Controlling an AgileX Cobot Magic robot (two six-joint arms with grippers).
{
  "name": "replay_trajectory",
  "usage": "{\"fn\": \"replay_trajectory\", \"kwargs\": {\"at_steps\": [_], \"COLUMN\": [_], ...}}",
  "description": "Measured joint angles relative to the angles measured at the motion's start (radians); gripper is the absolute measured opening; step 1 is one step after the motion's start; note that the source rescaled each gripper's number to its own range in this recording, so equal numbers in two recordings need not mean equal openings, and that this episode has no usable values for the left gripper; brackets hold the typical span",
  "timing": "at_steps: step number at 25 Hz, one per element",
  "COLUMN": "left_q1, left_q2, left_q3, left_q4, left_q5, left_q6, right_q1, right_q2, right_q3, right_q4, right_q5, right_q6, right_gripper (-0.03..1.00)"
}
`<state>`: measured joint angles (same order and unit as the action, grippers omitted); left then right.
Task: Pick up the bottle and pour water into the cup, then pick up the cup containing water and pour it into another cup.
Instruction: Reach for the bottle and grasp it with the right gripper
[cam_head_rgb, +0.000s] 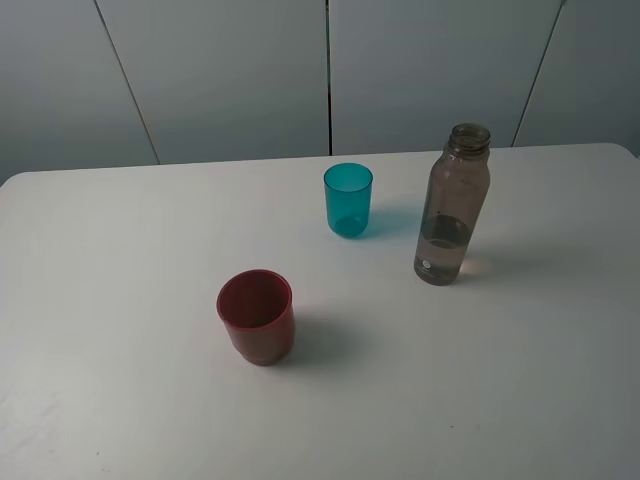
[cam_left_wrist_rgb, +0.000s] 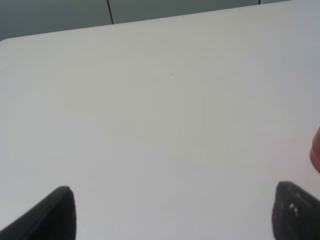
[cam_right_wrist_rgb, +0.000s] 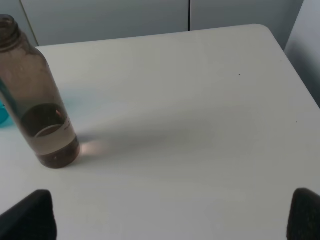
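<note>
The smoky grey-brown bottle (cam_head_rgb: 452, 205) stands upright and uncapped at the right of the white table, with a little water at its bottom. The teal cup (cam_head_rgb: 348, 200) stands upright just left of it, farther back. Nearer the front, left of centre, the dark red cup (cam_head_rgb: 257, 315) is upright. Neither gripper shows in the exterior view. My right gripper (cam_right_wrist_rgb: 167, 217) is open and empty, with the bottle (cam_right_wrist_rgb: 37, 100) ahead and off to one side and a sliver of the teal cup (cam_right_wrist_rgb: 2, 112) behind it. My left gripper (cam_left_wrist_rgb: 175, 217) is open and empty; only an edge of the red cup (cam_left_wrist_rgb: 316, 150) shows.
The white table (cam_head_rgb: 120, 300) has rounded back corners. Grey wall panels (cam_head_rgb: 230, 70) rise behind its far edge. In the right wrist view the table's side edge (cam_right_wrist_rgb: 295, 65) runs close by.
</note>
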<state>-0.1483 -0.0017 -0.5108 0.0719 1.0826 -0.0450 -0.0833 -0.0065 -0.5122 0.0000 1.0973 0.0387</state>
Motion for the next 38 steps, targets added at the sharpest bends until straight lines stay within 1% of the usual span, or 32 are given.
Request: {"fn": "replay_trajectory", "kwargs": {"at_steps": [29,32,38], "left_q1": [0.000,0.000,0.000], "left_q2": [0.000,0.000,0.000], "left_q3": [0.000,0.000,0.000], "left_q4": [0.000,0.000,0.000], "left_q5": [0.000,0.000,0.000], "left_q6": [0.000,0.000,0.000], "right_q1": [0.000,0.029,0.053], "right_q2": [0.002,0.003,0.003], "right_q3": [0.000,-0.024,-0.031], "right_q4": [-0.005,0.000,0.013], "right_q5": [0.008,0.038,0.051], "right_q6": [0.000,0.000,0.000], "right_gripper": [1.00,1.00,1.00]}}
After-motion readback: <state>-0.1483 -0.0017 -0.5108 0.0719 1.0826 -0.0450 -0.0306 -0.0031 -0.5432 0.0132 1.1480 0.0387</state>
